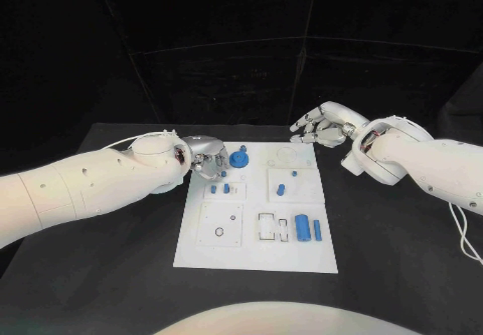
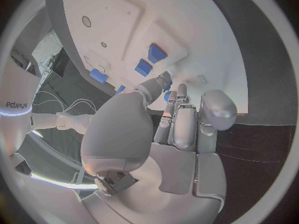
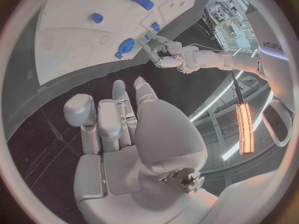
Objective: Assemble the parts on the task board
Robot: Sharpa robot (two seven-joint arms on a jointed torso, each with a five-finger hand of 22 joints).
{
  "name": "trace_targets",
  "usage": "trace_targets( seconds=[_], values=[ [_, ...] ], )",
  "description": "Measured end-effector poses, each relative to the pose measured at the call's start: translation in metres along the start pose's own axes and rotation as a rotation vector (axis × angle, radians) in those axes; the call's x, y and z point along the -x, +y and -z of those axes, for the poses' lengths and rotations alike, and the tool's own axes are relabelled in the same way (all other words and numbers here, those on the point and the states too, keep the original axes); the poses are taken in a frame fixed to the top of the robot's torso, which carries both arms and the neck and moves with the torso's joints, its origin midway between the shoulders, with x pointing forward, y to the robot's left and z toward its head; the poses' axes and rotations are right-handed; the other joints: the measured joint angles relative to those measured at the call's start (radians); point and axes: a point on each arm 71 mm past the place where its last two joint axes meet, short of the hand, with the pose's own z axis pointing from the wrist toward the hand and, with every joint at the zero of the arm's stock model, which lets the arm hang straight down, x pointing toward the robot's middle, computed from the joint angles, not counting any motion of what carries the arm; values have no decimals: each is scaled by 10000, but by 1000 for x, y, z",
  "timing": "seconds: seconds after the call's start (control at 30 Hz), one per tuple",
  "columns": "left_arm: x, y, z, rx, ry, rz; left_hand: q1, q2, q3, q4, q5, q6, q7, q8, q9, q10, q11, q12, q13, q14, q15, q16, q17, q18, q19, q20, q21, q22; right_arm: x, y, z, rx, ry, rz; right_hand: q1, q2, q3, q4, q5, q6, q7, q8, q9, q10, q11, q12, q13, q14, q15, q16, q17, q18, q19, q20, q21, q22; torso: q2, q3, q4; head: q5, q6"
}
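**Left hand working at the small blue peg**

Low on the task board (image 1: 252,258), two blue cylinders (image 1: 308,228) are lying beside an open slot. Higher up, left of centre, the left hand (image 1: 204,158) is reaching to the small blue peg (image 1: 239,160); I cannot tell if its fingers (image 2: 167,80) are grasping it. It should be approaching slowly and straight. At the upper right, the right hand (image 1: 320,127) is hovering over the bench (image 1: 382,237), fingers loosely curled and holding nothing.

We see a matte black table top (image 1: 111,279), dark surface spreading from 3 through 6 to 9 o'clock. Its far edge runs approx. mid-frame; beyond, at 12 o'clock, a black panelled backdrop (image 1: 202,63) w/ faint seams.
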Motion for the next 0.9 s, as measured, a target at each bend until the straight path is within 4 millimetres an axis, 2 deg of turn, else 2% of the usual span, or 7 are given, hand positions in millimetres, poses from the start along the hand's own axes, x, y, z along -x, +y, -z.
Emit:
trace_targets(
  seconds=[0.07,0.27,0.33,0.4,0.5,0.7,0.9],
  values=[
    [0,3,4,41,-46,88,0,0,-10,10,0,0,0,0,12,-1,1,0,0,0,0,0,0,0,0,0,-41,-12,1,-1,2,-60,38,129,279,-3,157,-157,-190,140,4,8,0,-106,25,-646,-568,17,-17,-172,-170,152,-4,-4,-65,-110,0,-3,0,-7,14],
    [5,22,22,114,-532,1555,28,28,-10,10,0,289,198,91,81,-152,146,-95,1,-2,111,-352,-532,0,-365,97,-906,-904,3,-4,11,-119,303,964,930,-114,712,-711,-531,684,-45,58,-9,-63,9,-2382,-2187,17,-17,-615,-602,151,-4,-4,-217,-308,-6,-8,9,-155,134],
    [9,29,27,-22,-917,2744,71,71,-10,10,0,410,290,108,80,-361,216,-128,1,-416,253,-1169,-1738,164,-940,182,-2219,-2195,2,-3,14,-69,444,1413,936,-122,853,-852,-532,821,-75,58,-21,124,26,-2872,-2631,17,-16,-720,-702,151,-40,31,-261,-354,-9,-3,12,-239,176],
    [13,33,31,-245,-1287,3993,135,135,-55,55,0,529,409,123,80,-503,324,-128,10,-1420,348,-2565,-3712,452,-1830,281,-3784,-3616,1,0,17,1,578,1849,976,-162,1047,-925,-601,962,-119,58,-21,175,48,-3322,-3040,17,-17,-779,-771,150,-39,32,-298,-403,-11,-1,12,-325,229],
    [18,35,37,-774,-1893,6219,52,234,-148,149,0,564,426,149,74,-501,323,45,59,-2156,391,-3492,-4994,456,-2254,355,-4299,-3987,-4,4,19,94,834,2655,903,-314,1257,-1019,-632,1052,-92,6,-41,259,64,-3816,-3535,17,-16,-846,-837,150,-39,32,-327,-448,-11,-1,7,-413,298],
    [27,36,45,-1601,-3023,10030,-56,347,-359,277,0,672,376,193,72,-350,282,396,141,-2383,371,-3709,-5394,454,-2378,377,-4529,-4160,-18,8,21,38,1317,4139,738,-535,1502,-1107,-858,1058,-97,-223,-67,165,158,-4385,-4144,16,-16,-946,-928,150,-76,69,-378,-543,-8,-3,-11,-528,378],
    [31,35,49,-2008,-3683,11999,-7,396,-478,286,0,804,364,263,72,-262,264,504,156,-2433,391,-3709,-5464,454,-2378,378,-4625,-4212,-31,13,18,15,1588,5158,661,-611,1731,-1201,-968,957,3,-407,-66,60,262,-4689,-4587,-4,43,-999,-981,150,-112,105,-443,-619,7,-5,-14,-616,398]
  ],
)
